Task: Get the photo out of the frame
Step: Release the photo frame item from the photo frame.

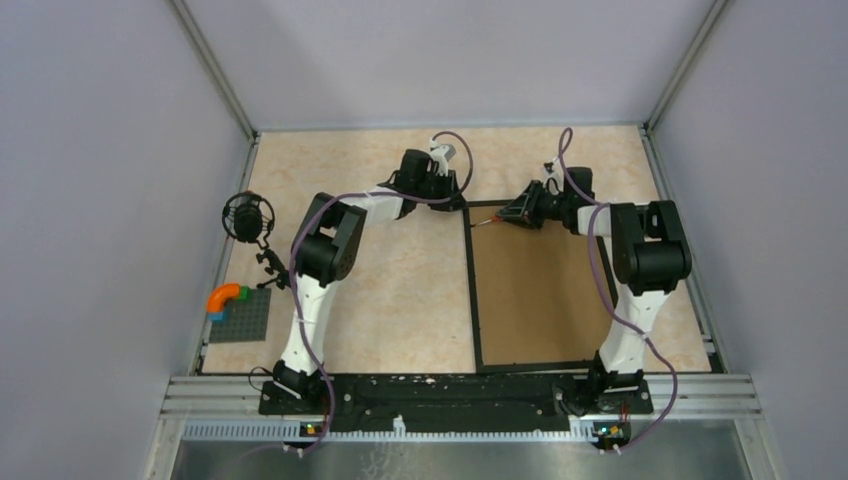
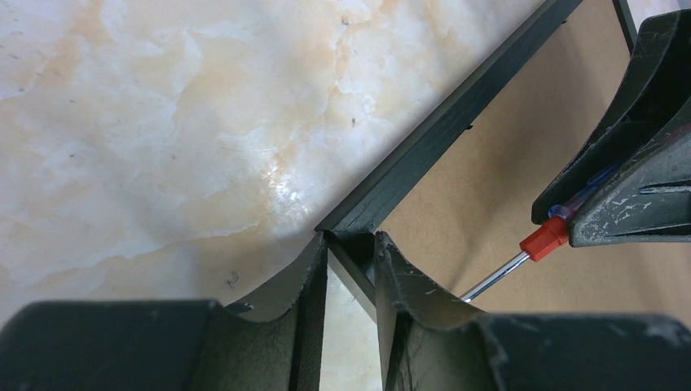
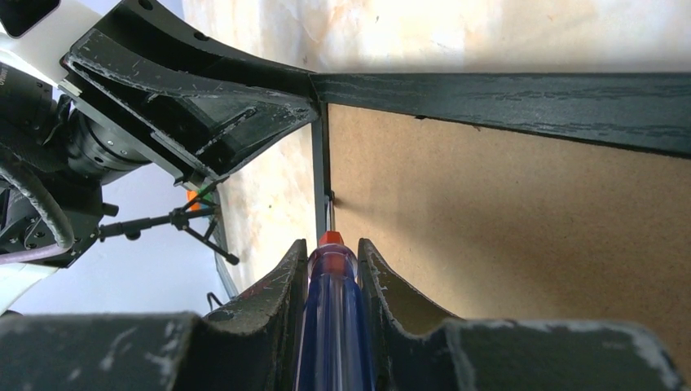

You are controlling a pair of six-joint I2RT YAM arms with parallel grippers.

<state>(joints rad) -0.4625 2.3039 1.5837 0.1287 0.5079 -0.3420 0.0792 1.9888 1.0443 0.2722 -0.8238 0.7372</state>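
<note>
Black thin rails make up the one frame [image 1: 470, 300], which lies flat, back up, on the beige marbled table [image 1: 380, 300] in the right centre of the top view. Its long axis runs from the near edge by the arm bases toward the far wall, with the short sides at top and bottom of the picture. Inside its four rails sits one brown board back [image 1: 530, 300], filling the whole opening.

The left gripper [image 2: 352, 244] is at the frame's upper left corner in the top view. Its two fingers are closed on the rail right at that corner, one on the outer side and one on the board side.

The right gripper [image 3: 332, 248] is clamped around one screwdriver [image 3: 334, 326] with a clear blue handle, a red collar and a thin metal shaft. The tool points left across the top of the board toward the same corner. Its tip is at the seam between the left rail and the board, just below the corner.

At the left edge of the top view stand one round black device on a stand [image 1: 248, 215] and one grey studded plate [image 1: 240, 318] carrying one orange curved piece [image 1: 225, 295].
</note>
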